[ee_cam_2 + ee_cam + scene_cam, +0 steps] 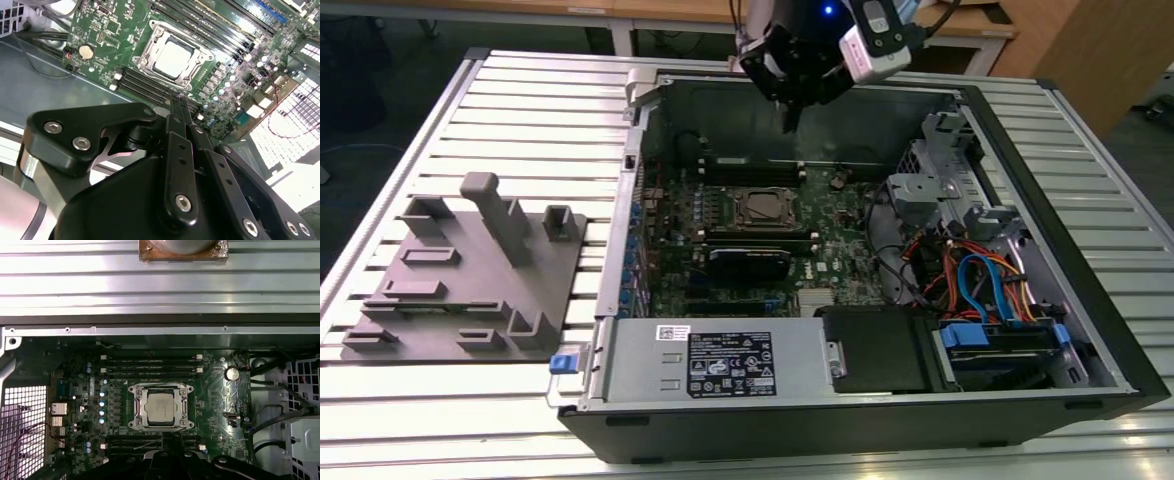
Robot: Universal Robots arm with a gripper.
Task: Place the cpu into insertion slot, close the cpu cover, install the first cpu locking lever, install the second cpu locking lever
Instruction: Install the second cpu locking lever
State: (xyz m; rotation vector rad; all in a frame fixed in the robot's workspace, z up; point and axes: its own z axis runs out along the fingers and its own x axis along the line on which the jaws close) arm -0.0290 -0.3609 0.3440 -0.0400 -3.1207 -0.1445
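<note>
Cpu (161, 408) seated under closed cpu cover (161, 390), claw (791, 122) pinched together, empty, raised above motherboard (834, 215)

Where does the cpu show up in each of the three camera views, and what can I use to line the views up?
Exterior view: the cpu sits mid-motherboard, inside the open case, below the end effector.
Second wrist view: the cpu lies beyond the end effector's tips.
First wrist view: the cpu sits near the middle of the board.
Shared landmark: the cpu cover, a silvery frame around the chip.
</note>
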